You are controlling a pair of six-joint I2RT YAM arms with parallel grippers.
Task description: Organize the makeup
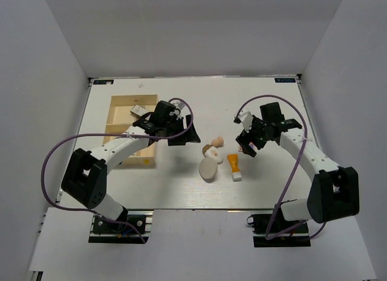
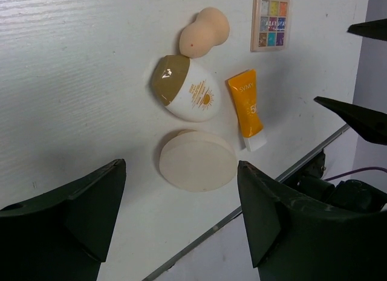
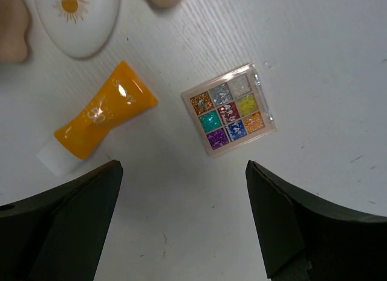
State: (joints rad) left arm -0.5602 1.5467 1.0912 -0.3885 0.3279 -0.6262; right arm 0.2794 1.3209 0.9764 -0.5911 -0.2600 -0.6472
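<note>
1. White walls close in a pale bench (image 1: 181, 93). A light wooden tray (image 1: 121, 109) sits toward its left edge, partly under the left arm.
2. Just right of the tray hangs the left tool (image 1: 184, 136), fingers spread and holding nothing. Its wrist view faces the cluster at mid-bench, and the cream compact (image 2: 196, 160) lies nearest, in line with the gap between the fingers.
3. At mid-bench, from far edge to near edge, lie the beige sponge (image 1: 216, 141), a white oval bottle with a tan cap (image 1: 211, 152) and the compact. Sponge and bottle look to be touching.
4. Just right of the compact is the orange tube (image 1: 233, 166). Its long axis runs from far edge to near edge, with the white cap toward the near edge.
5. Next to the right is the multicolour palette (image 3: 230, 109), lying flat and apart from the tube. It sits below the right tool (image 3: 182, 166), whose fingers are spread wide and empty. Its edges are skewed to the line between the fingers.
6. Judgement: the right arm is plainly nearer the palette, so a wrist turn and a straight drop should suit. The tray lies toward the left edge, the left arm's side.
</note>
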